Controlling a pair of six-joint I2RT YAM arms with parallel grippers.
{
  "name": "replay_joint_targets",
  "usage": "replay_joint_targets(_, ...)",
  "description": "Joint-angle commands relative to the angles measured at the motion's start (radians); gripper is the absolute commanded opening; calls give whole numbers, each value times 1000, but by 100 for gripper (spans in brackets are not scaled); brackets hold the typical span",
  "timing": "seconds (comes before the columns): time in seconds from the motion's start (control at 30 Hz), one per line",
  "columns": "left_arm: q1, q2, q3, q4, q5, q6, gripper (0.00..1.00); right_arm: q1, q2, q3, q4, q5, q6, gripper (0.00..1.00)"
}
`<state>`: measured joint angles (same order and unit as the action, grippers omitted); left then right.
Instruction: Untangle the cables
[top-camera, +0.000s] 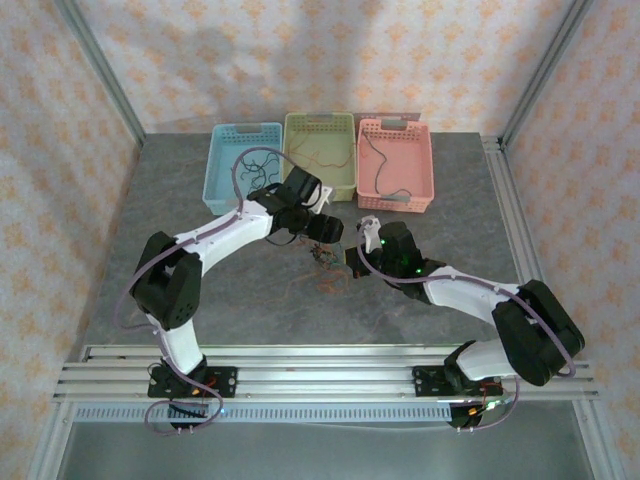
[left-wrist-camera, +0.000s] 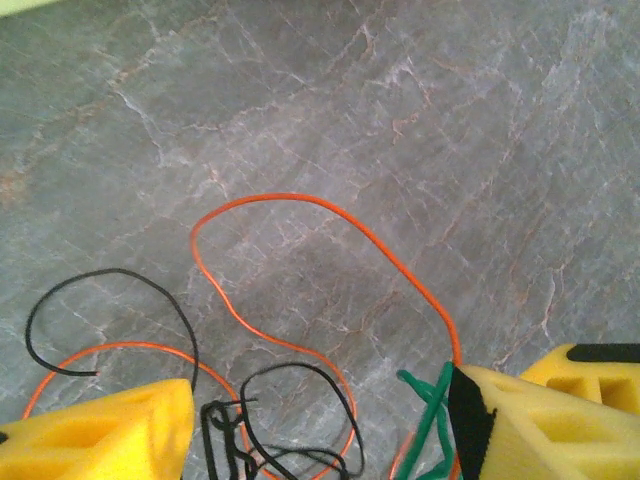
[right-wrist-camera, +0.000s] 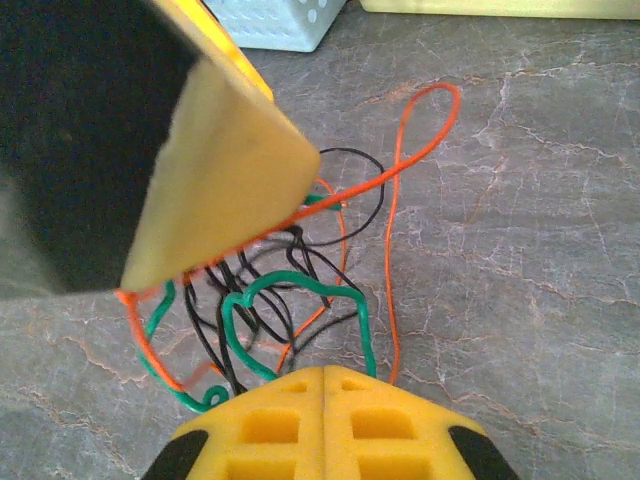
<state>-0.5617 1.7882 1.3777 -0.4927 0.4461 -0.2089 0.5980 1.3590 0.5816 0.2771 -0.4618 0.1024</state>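
Note:
The cables (top-camera: 325, 265) lie as a tangle of thin black, orange and green wires on the grey table between my two grippers. My left gripper (left-wrist-camera: 320, 440) is open and straddles the tangle. Black loops (left-wrist-camera: 295, 415) and an orange loop (left-wrist-camera: 300, 205) sit between its yellow fingers (left-wrist-camera: 110, 430), and a green wire (left-wrist-camera: 430, 420) touches the right finger. My right gripper (right-wrist-camera: 325, 385) is shut, its fingers pressed together at the right edge of the tangle (right-wrist-camera: 280, 300). Green, black and orange wires run in under its tips. The left gripper's finger (right-wrist-camera: 220, 170) hangs over the tangle with an orange wire against it.
Three baskets stand in a row at the back: blue (top-camera: 222, 175), green (top-camera: 320, 122) and pink (top-camera: 425, 170), each with some wire inside. Metal frame posts and patterned walls enclose the table. The arms' bases sit on rails at the near edge (top-camera: 320, 365).

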Motion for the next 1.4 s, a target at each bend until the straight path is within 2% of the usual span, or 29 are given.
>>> replay_joint_targets(0.0,-9,-7,-26,-8,53,15,64,5,-19,-8,36,-7,-9,0)
replay_joint_targets(0.17,-13,-7,-66,39,82,-2,53,5,-17,-6,37,-6,-9,0)
replay_joint_targets(0.3,-15,-8,-65,54,95,-15,40,5,-19,-9,39,-7,-7,0)
replay_joint_targets(0.4,-20,-19,-73,73,83,-32,24,5,-20,-11,43,-7,-7,0)
replay_joint_targets(0.5,-20,-45,-107,135,46,-99,3,5,-21,-12,43,-5,-7,0)
replay_joint_targets(0.53,-22,-54,-122,163,25,-132,0,6,-22,-14,46,-3,-6,0)
replay_joint_targets(0.6,-28,-78,-159,216,-15,-185,0,6,-25,-18,52,-3,-4,0)
replay_joint_targets(0.77,-33,-205,-284,343,-205,-309,0,7,-34,-31,68,9,2,0)
replay_joint_targets(1.1,-11,-464,-421,365,-455,-386,0,6,-47,-49,91,36,20,0)
replay_joint_targets(1.2,29,-533,-458,350,-481,-401,0,7,-50,-52,95,43,23,0)
replay_joint_targets(1.37,121,-607,-511,330,-459,-428,0,6,-52,-54,97,46,25,0)
